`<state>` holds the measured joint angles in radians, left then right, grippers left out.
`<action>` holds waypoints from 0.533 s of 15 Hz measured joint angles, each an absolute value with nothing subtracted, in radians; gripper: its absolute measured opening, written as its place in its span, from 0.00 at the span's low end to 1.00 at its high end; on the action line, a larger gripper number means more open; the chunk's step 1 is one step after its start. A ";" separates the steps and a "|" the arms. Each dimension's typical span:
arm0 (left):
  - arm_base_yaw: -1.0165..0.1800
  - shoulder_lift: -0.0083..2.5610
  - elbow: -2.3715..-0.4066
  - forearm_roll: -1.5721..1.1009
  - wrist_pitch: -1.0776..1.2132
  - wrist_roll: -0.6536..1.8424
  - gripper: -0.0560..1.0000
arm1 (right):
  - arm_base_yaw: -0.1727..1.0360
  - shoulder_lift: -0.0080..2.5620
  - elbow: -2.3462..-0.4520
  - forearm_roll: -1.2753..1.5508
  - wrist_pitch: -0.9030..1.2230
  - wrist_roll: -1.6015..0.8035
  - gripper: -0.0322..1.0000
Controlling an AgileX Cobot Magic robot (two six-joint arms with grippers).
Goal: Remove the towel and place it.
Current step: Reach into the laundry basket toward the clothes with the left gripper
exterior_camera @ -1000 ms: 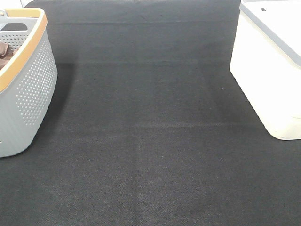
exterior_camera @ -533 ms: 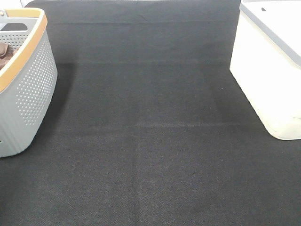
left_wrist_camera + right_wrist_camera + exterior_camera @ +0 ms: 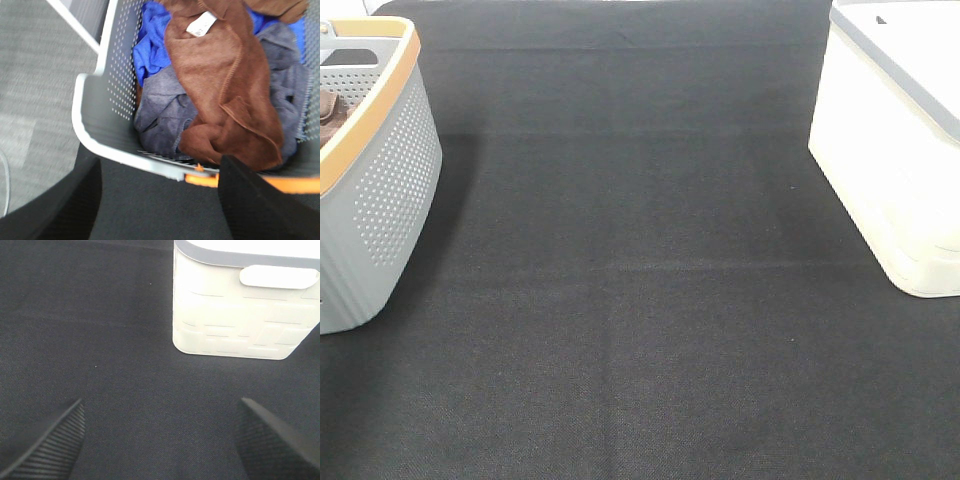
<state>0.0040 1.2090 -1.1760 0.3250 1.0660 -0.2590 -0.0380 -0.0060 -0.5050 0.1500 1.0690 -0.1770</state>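
Towel [image 3: 225, 85] (tag [image 3: 201, 24] showing) lies within basket rim [image 3: 125, 160]; left jaws apart, right jaws apart.

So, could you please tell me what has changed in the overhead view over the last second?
Nothing visibly changed. The grey basket, the white bin and the black mat all lie exactly as they did, and neither arm has come into the overhead view.
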 joint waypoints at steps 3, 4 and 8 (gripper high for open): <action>0.006 1.384 -1.339 0.327 1.156 -0.260 0.66 | -0.038 -0.006 -0.505 0.150 1.069 -0.177 0.78; 0.006 1.433 -1.391 0.327 1.169 -0.260 0.66 | -0.038 -0.006 -0.505 0.150 1.069 -0.177 0.78; 0.006 1.624 -1.560 0.356 1.187 -0.204 0.66 | -0.038 -0.006 -0.505 0.150 1.069 -0.177 0.78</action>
